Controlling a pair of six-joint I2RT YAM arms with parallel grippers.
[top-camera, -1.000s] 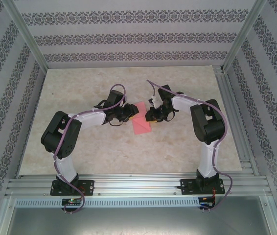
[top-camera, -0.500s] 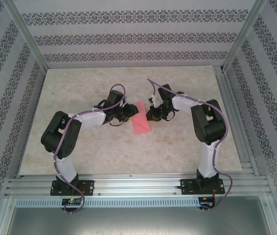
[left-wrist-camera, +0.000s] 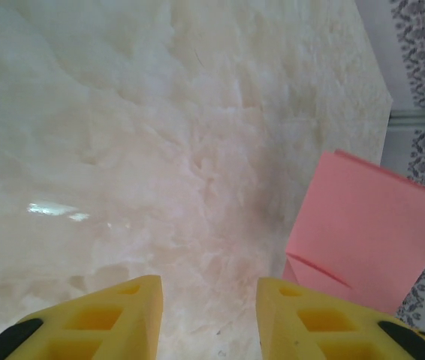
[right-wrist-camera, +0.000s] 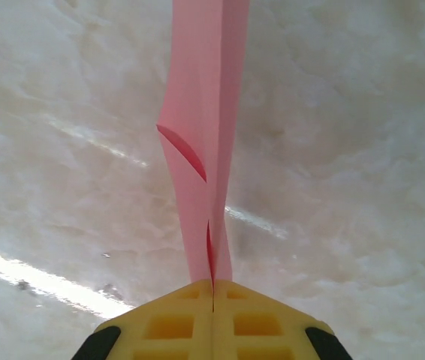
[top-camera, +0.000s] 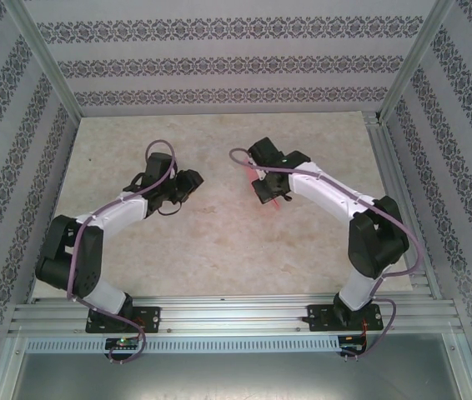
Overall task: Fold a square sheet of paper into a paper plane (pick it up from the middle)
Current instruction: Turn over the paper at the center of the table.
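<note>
Square sheet of paper point(right-wrist-camera: 201, 112): pink-red and creased, with a small flap gaping on one side. It is being held up off the counter point(top-camera: 219, 250), a little right of the middle and nearer the far edge than the near one.
Right fingers point(right-wrist-camera: 169, 324): pressing shut on one end of the paper, the yellow pads meeting with the sheet pinched between them.
Left fingers point(left-wrist-camera: 115, 319): standing apart with a clear gap, gripping nothing, and bare counter is showing between them.
Paper seen from the left wrist: showing as a broad pink face with a crease, off to the right of the left fingers.
Arms: both are reaching in toward the middle of the counter, and the two sets of fingers are staying well apart.
</note>
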